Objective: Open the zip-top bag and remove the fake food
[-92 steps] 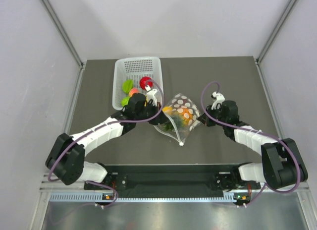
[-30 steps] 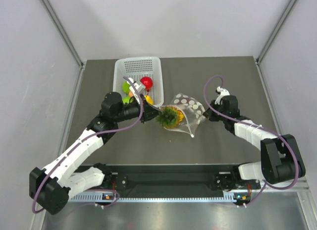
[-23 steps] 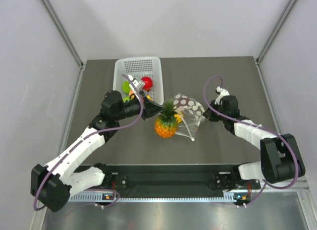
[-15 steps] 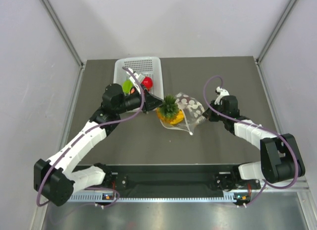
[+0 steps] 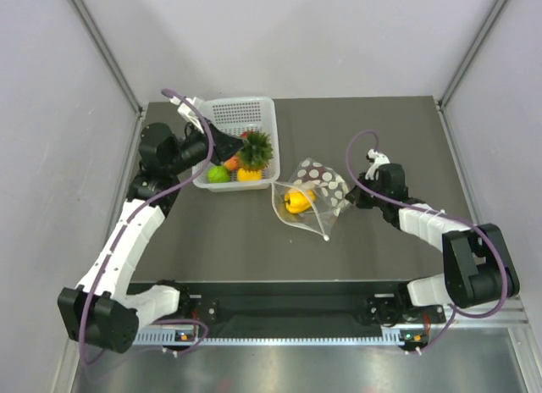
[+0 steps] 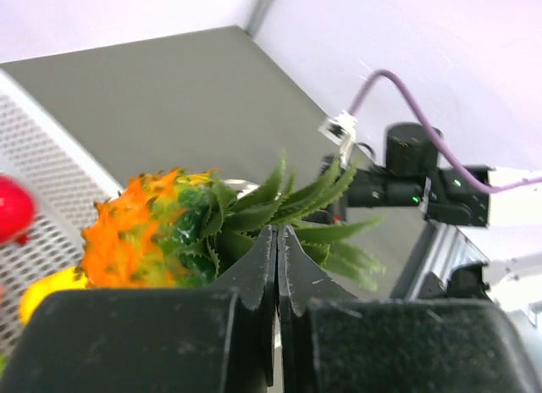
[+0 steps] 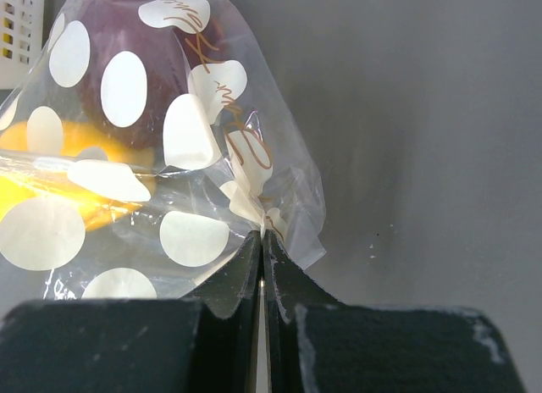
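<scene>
The zip-top bag (image 5: 315,190) lies open on the dark table, clear with cream dots. A yellow bell pepper (image 5: 296,200) and a dark maroon piece (image 7: 140,37) are inside it. My right gripper (image 5: 352,198) is shut on the bag's right corner, seen close in the right wrist view (image 7: 264,233). My left gripper (image 5: 230,146) is shut on the green leaves of the orange pineapple (image 5: 252,147) and holds it over the white basket (image 5: 237,113). In the left wrist view the jaws (image 6: 277,229) pinch the leaves, with the pineapple's orange body (image 6: 135,236) to the left.
The basket also holds a green piece (image 5: 218,174), a peach piece (image 5: 230,163) and a red apple (image 6: 13,211). It stands at the table's back left. Grey walls close in the table on three sides.
My left gripper has pulled the pineapple out of the bag and carried it up and left to above the basket. The right gripper has kept hold of the bag's corner.
</scene>
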